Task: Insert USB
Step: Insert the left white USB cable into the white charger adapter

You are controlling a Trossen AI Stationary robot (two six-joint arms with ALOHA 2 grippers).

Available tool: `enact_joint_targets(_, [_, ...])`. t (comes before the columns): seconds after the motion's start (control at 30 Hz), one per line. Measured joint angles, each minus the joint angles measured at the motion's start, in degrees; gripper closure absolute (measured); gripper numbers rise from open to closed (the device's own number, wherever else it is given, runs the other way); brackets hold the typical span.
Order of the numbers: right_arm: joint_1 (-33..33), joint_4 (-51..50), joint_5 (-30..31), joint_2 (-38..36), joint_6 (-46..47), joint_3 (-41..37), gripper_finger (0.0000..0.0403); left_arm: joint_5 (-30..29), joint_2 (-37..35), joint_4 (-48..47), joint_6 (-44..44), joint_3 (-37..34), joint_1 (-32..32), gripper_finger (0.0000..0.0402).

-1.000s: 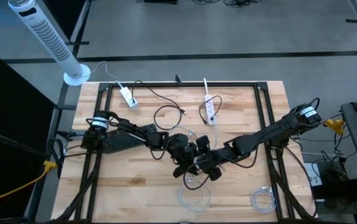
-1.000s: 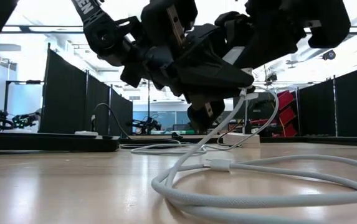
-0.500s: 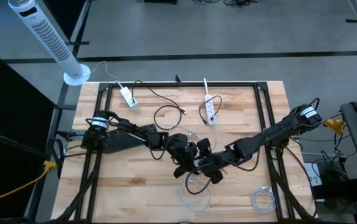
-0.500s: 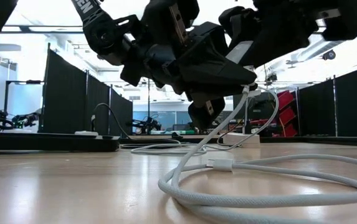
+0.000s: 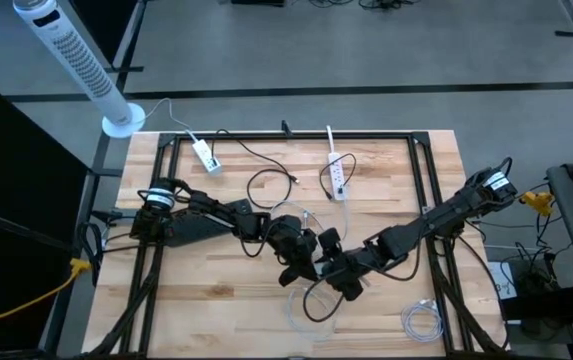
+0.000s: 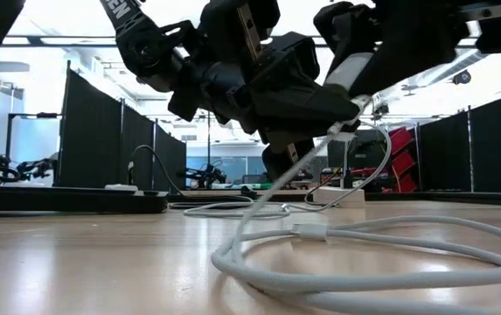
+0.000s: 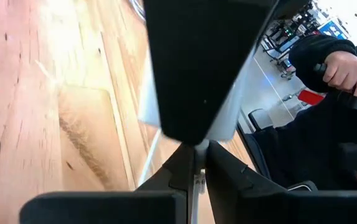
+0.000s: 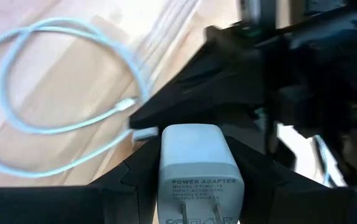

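Right pincer [image 8: 194, 163]: we see it clamped on the white power adapter [image 8: 197, 163], the label and prongs facing the wrist camera, one dark finger pressed to each side.
Left pincer [image 5: 301, 262]: it sits at mid-surface, right against the right one; in its own wrist view the two fingers close to a narrow slit on something thin and pale, which we take for the plug end of the cable. We judge that rather than see it plainly.
White cable [image 6: 320, 262]: it lies coiled on the wooden surface [image 5: 216, 310] just in front of the two pincers, and from the coil one strand rises up to where the pincers meet.
USB plug [image 8: 144, 133]: in the right wrist view a small pale connector shows just beside the adapter's far end, near the port side. We cannot tell whether it is touching or already entered.
Done so far: both parts are held, lifted clear of the surface and brought tip to tip.
Left to do: by our reading, the push home itself, with the plug lined up square to the port, then letting go.
Progress call: we'd say late in the task, at the alignment stage, insertion not yet confirmed.
Elsewhere: a second coil of cable [image 5: 421, 320] rests on the surface toward the right arm's side, untouched.
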Motion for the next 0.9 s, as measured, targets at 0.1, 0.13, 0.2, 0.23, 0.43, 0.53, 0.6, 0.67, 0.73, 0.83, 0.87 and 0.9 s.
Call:
enact_joint_targets(0.1, [0.1, -0.2, -0.1, 0.0, 0.2, 0.0, 0.0262, -0.1, 0.0, 0.0, 0.0, 0.0, 0.0, 0.0384])
enact_joint_targets(0.13, [0.1, -0.2, 0.6, 0.0, 0.3, 0.0, 0.0262, -0.2, 0.0, 0.0, 0.0, 0.0, 0.0, 0.0384])
enact_joint_targets(0.2, [0.1, -0.8, 1.9, -0.3, 0.0, 0.0, 0.0262, -0.3, 0.0, 0.0, 0.0, 0.0, 0.2, 0.0384])
enact_joint_targets(0.23, [0.1, -1.2, 2.1, -0.7, -0.1, 0.0, 0.0262, -0.4, 0.0, 0.0, 0.0, 0.0, 0.2, 0.0384])
enact_joint_targets(0.43, [0.8, -3.4, 1.8, -4.1, 2.7, 0.0, 0.0262, -0.8, -0.6, -0.8, 0.0, -0.4, 0.3, 0.0384])
enact_joint_targets(0.53, [1.4, -5.0, 2.1, -5.6, 4.1, -0.3, 0.0262, -0.4, -1.6, 0.6, 0.5, -0.6, 0.5, 0.0384])
enact_joint_targets(0.6, [1.9, -4.9, 2.6, -6.8, 4.1, -1.0, 0.0262, 0.2, -1.9, 2.1, 0.6, -0.7, 0.7, 0.0384])
enact_joint_targets(0.67, [1.9, -4.6, 3.3, -7.3, 4.0, -1.4, 0.0262, 1.2, -2.0, 3.7, 0.6, -0.7, 1.0, 0.0384])
enact_joint_targets(0.73, [2.0, -4.8, 3.7, -7.7, 3.3, -1.7, 0.0262, 3.3, -2.0, 5.2, 0.6, -0.7, 1.2, 0.0384])
enact_joint_targets(0.83, [2.1, -4.2, 2.5, -7.7, 2.2, -1.7, 0.0262, 4.0, -2.0, 6.6, 0.4, -0.7, 1.0, 0.0384])
enact_joint_targets(0.87, [2.1, -4.2, 1.3, -7.7, 2.1, -1.7, 0.0262, 4.0, -2.0, 6.9, 0.4, -0.7, 1.0, 0.0384])
enact_joint_targets(0.9, [2.2, -4.1, 1.0, -7.7, 2.1, -1.7, 0.0262, 4.0, -2.0, 7.3, 0.3, -0.7, 1.0, 0.0384])
